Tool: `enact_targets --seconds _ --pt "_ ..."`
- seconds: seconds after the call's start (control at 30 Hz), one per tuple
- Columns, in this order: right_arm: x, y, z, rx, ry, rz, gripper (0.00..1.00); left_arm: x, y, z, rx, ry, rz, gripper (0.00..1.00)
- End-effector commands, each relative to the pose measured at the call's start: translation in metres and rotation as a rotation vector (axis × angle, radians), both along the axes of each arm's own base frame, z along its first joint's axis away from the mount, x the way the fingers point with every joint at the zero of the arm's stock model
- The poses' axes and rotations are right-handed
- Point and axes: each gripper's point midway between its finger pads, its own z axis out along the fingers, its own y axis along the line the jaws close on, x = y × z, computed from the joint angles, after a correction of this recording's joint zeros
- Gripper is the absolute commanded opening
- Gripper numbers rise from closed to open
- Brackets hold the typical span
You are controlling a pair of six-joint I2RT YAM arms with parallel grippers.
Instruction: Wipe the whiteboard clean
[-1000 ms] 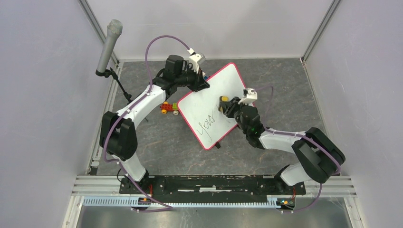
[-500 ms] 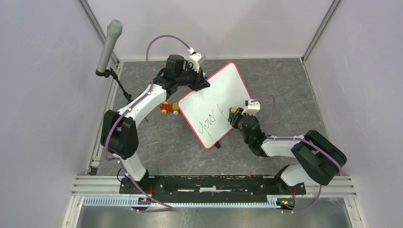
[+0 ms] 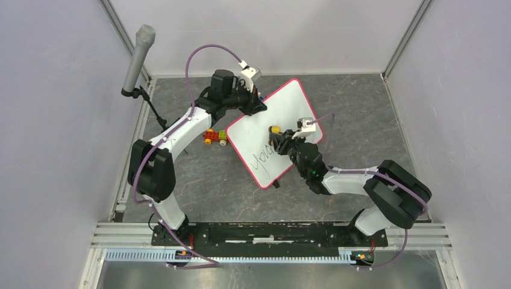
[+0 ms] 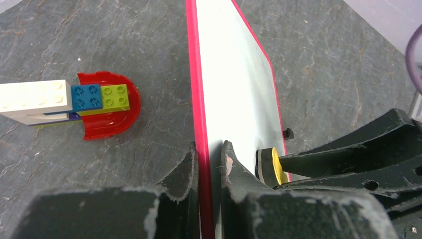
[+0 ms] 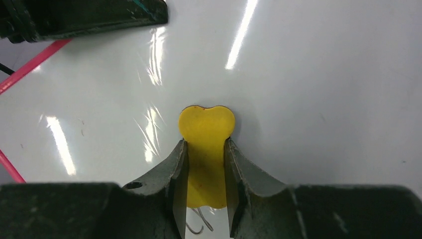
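Note:
The whiteboard (image 3: 265,120), white with a red-pink rim, lies tilted on the table with black handwriting (image 3: 263,160) on its near part. My left gripper (image 3: 258,103) is shut on the board's far-left rim; in the left wrist view (image 4: 209,154) the rim (image 4: 195,74) runs between its fingers. My right gripper (image 3: 276,133) is shut on a small yellow eraser (image 3: 275,129) and presses it on the board's middle. The right wrist view shows the eraser (image 5: 206,144) between my fingers (image 5: 206,164) against the white surface (image 5: 323,89). The eraser also shows in the left wrist view (image 4: 271,167).
A toy of coloured bricks on a red base (image 3: 214,137) sits on the table left of the board; another shows in the left wrist view (image 4: 99,102). A microphone on a stand (image 3: 137,57) stands at the far left. A small black clip (image 3: 276,184) is at the board's near edge.
My right gripper with the eraser swept toward the board's right edge, then back left onto the middle. Part of the handwriting's right end is gone. The left gripper has kept its hold.

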Motion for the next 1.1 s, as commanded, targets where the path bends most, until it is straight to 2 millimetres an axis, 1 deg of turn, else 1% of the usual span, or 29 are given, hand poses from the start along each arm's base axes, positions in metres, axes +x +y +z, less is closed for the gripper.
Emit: enact_targets --seconds 0.0,0.03,0.1,0.17,0.23,0.3,0.33,0.4,0.47,0.53,0.6,0.63,0.67,0.73,0.77,0.83,0.87,0.93,1.0,1.07 --pt "-0.015 -0.041 -0.062 -0.119 0.078 -0.074 0.28 -0.038 -0.003 -0.076 0.212 0.058 -0.163 0.02" --pt "-0.020 -0.053 -0.075 -0.145 0.101 -0.095 0.28 -0.039 -0.003 -0.076 0.213 0.061 -0.163 0.02" --pt "-0.029 -0.069 -0.093 -0.166 0.133 -0.112 0.28 -0.038 -0.004 -0.076 0.212 0.058 -0.165 0.02" --pt "-0.037 -0.083 -0.107 -0.184 0.162 -0.128 0.28 -0.038 -0.004 -0.076 0.211 0.059 -0.167 0.02" --pt "-0.041 -0.096 -0.114 -0.184 0.182 -0.157 0.28 -0.038 -0.004 -0.076 0.211 0.059 -0.166 0.02" --pt "-0.042 -0.103 -0.113 -0.177 0.178 -0.169 0.28 -0.038 -0.004 -0.076 0.212 0.056 -0.166 0.02" --pt "-0.040 -0.103 -0.110 -0.181 0.169 -0.170 0.27 -0.038 -0.003 -0.076 0.213 0.057 -0.166 0.02" --pt "-0.035 -0.094 -0.101 -0.179 0.151 -0.146 0.28 -0.039 -0.004 -0.077 0.213 0.059 -0.168 0.02" --pt "-0.032 -0.077 -0.087 -0.165 0.119 -0.107 0.28 -0.039 -0.003 -0.078 0.214 0.063 -0.167 0.02" --pt "-0.028 -0.056 -0.069 -0.151 0.083 -0.065 0.28 -0.039 -0.004 -0.079 0.212 0.065 -0.168 0.02" --pt "-0.020 -0.031 -0.042 -0.122 0.035 -0.026 0.28 -0.039 -0.004 -0.078 0.210 0.065 -0.172 0.02" --pt "-0.019 -0.021 -0.033 -0.115 0.020 -0.004 0.28 -0.039 -0.005 -0.078 0.209 0.066 -0.172 0.02" --pt "-0.013 -0.009 -0.016 -0.092 -0.007 0.011 0.28 -0.040 -0.005 -0.078 0.207 0.067 -0.173 0.02" --pt "-0.004 0.012 0.007 -0.076 -0.049 0.047 0.28 -0.040 -0.005 -0.077 0.206 0.065 -0.174 0.02" --pt "0.002 0.021 0.017 -0.073 -0.066 0.058 0.28 -0.040 -0.005 -0.076 0.205 0.064 -0.176 0.02" --pt "0.011 0.034 0.027 -0.073 -0.078 0.075 0.28 -0.041 -0.005 -0.076 0.204 0.063 -0.177 0.02" --pt "0.014 0.039 0.028 -0.072 -0.079 0.082 0.28 -0.041 -0.005 -0.076 0.204 0.063 -0.177 0.02" --pt "0.012 0.045 0.020 -0.081 -0.065 0.108 0.28 -0.041 -0.005 -0.077 0.206 0.066 -0.175 0.02" --pt "0.007 0.041 0.000 -0.100 -0.031 0.117 0.28 -0.040 -0.005 -0.076 0.206 0.063 -0.175 0.02" --pt "-0.001 0.030 -0.024 -0.117 0.016 0.106 0.28 -0.040 -0.004 -0.077 0.208 0.064 -0.171 0.02"
